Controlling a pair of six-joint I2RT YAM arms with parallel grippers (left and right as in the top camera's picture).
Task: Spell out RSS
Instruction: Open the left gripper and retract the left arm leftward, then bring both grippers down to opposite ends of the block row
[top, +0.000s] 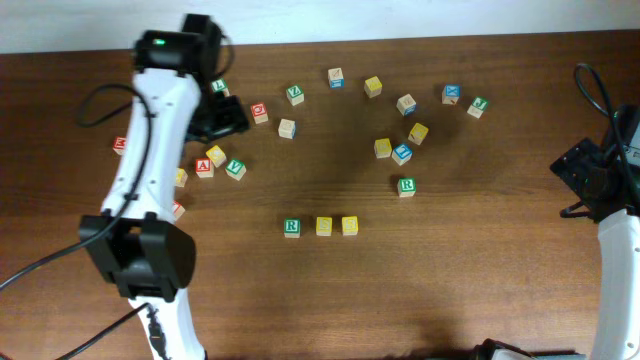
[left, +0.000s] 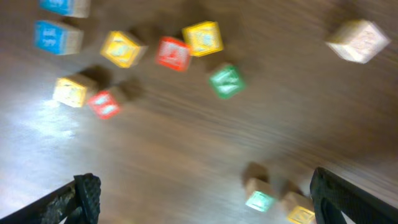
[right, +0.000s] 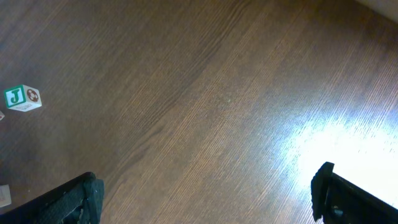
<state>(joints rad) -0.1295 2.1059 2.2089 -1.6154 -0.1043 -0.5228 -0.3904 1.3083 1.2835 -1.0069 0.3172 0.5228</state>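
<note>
Your left gripper is spread wide, nothing between its fingers. Its view is blurred, so the letters there are unreadable. Your right gripper is spread likewise. On the table, the green R cube, a yellow cube and a second yellow cube stand in a row; the yellow letters are illegible.

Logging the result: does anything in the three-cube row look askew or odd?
Nothing stands out: the green R cube, middle yellow cube and end yellow cube sit in a roughly level row. The yellow letters are unreadable here.

Three-cube row on table
</note>
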